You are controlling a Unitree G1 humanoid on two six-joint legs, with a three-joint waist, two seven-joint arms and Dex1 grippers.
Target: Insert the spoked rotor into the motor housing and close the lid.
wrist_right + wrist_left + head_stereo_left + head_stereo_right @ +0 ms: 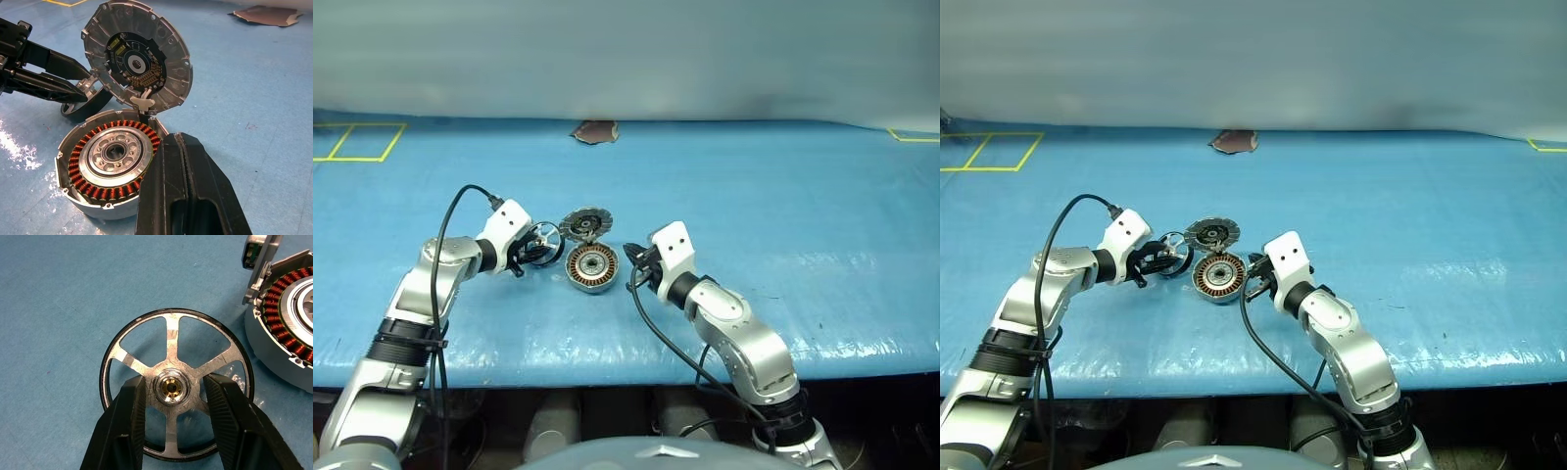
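Left claw (172,396) pinches the hub of the wheel (173,382), held just beside the motor case (105,166) on the blue table (783,225). Right claw (183,181), pressed together, hovers just beside the case rim. Lid (139,61) stands open on its hinge.

Housing mouth open, crowded at both flanks

The motor housing (105,169) is open from above; its raised lid (137,58) blocks the far edge, the right gripper (183,191) crowds one side, the left gripper (172,401) with the spoked rotor (173,382) the other.
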